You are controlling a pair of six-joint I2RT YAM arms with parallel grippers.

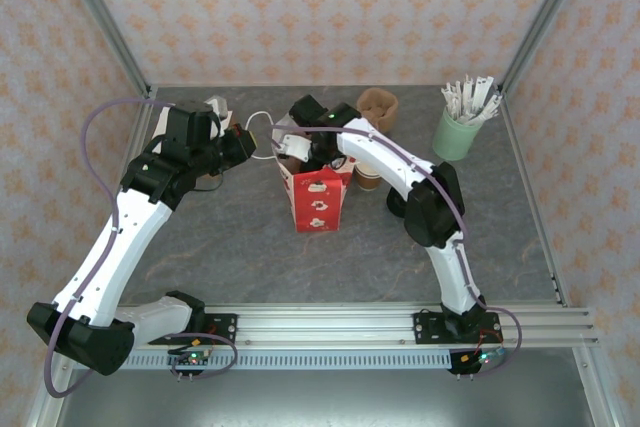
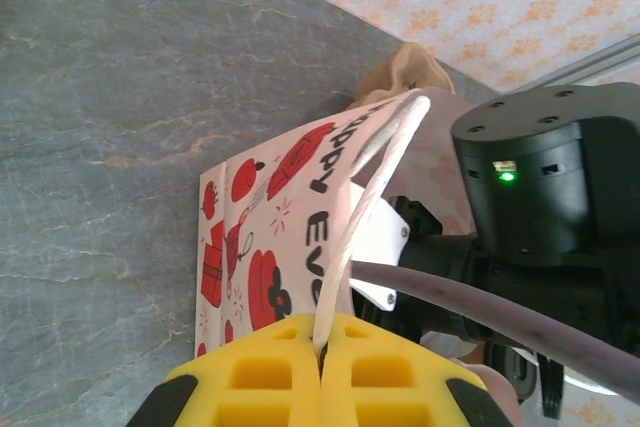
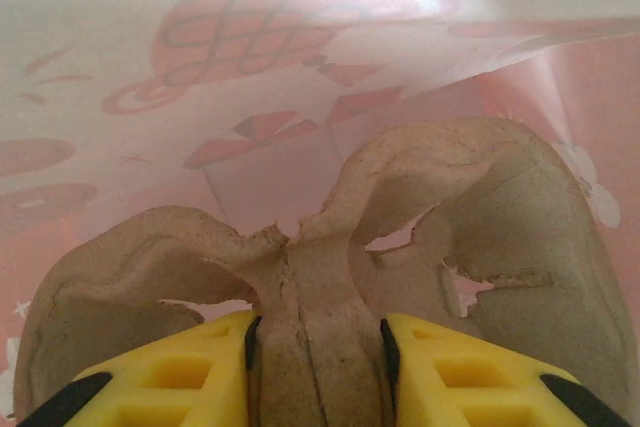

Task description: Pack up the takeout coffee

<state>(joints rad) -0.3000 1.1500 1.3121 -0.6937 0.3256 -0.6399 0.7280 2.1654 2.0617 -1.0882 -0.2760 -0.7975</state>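
left gripper (image 2: 320, 372): shut on handle (image 2: 362, 202), so the bag (image 1: 318, 202) is held open | right gripper (image 3: 318, 347): closed on a tray (image 3: 500, 227), held inside the bag (likely a seat for the cup) | coffee (image 1: 367, 179): on the table (image 1: 250, 247), just right of the bag, not packed yet

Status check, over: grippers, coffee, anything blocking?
Left gripper shut on bag handle. Right gripper inside bag, clamping pulp tray. Takeout coffee on table beside bag, partly behind right arm.
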